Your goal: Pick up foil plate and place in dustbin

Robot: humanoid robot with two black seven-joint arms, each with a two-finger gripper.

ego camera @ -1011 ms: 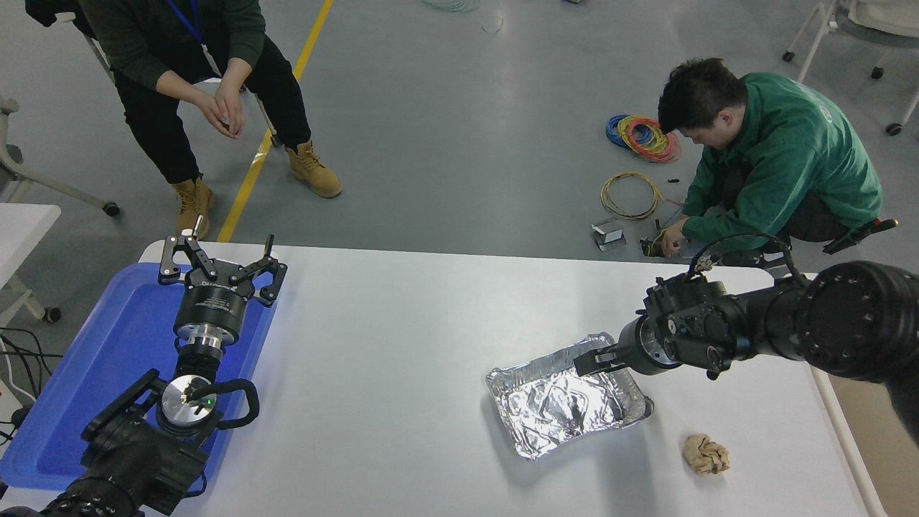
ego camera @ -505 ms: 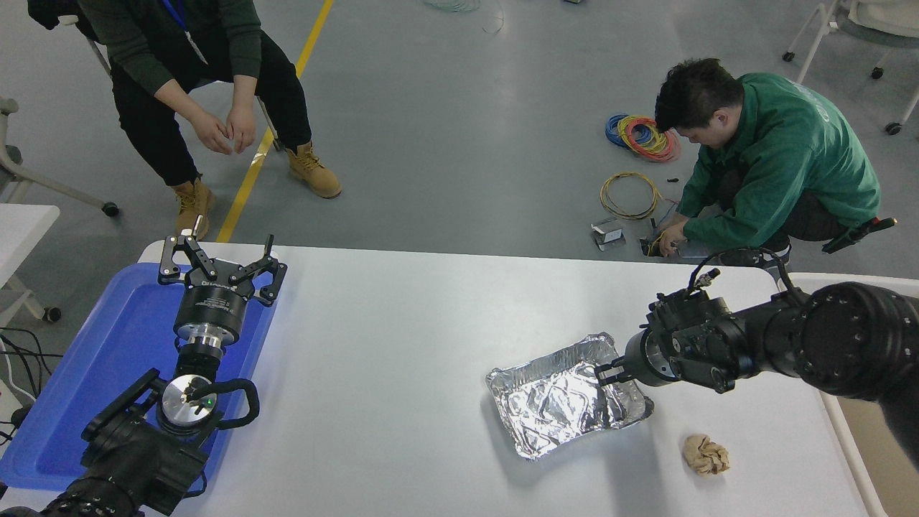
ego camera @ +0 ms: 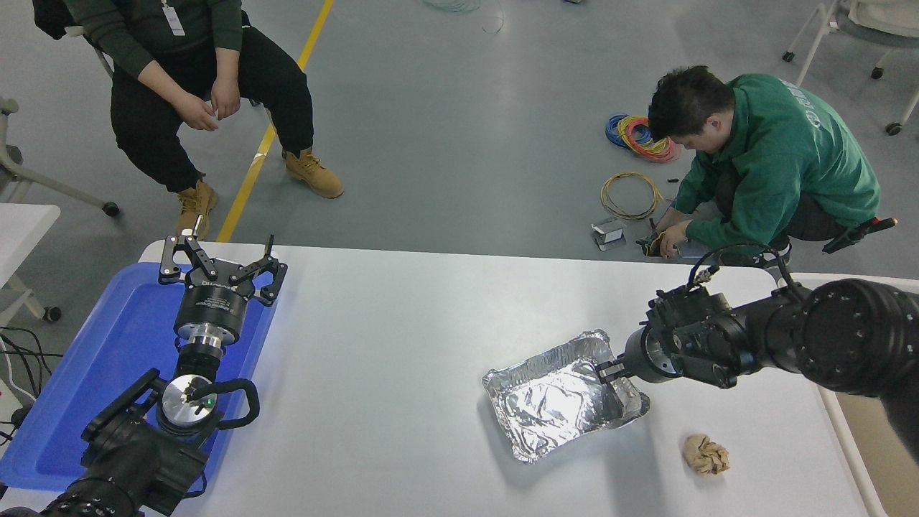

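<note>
At the far left, the left pincer (ego camera: 219,269) sat parked over the blue tray (ego camera: 108,359), its fingers spread wide and holding nothing. Across the middle, the white surface (ego camera: 388,345) was bare.

Right of centre lay the foil plate (ego camera: 563,395), resting on the surface with its shiny crinkled floor facing up. The right pincer (ego camera: 604,370) reached in from the right edge and met the plate at its right-hand wall, near the far corner. Its tips appeared to straddle the rolled rim, but whether they had pressed together on the foil could not be told from this view.

A crumpled tan paper ball (ego camera: 706,454) sat near the plate, toward the robot's side and apart from it. At the far right edge, a strip of the dustbin (ego camera: 872,445) showed beside the surface.

The step in hand looked like the grasp itself, with the plate not yet lifted. The next move would call for a firm but gentle pinch on the thin rim, since foil would likely buckle, then a lift clear of the surface and a carry rightward over the bin's rim.
</note>
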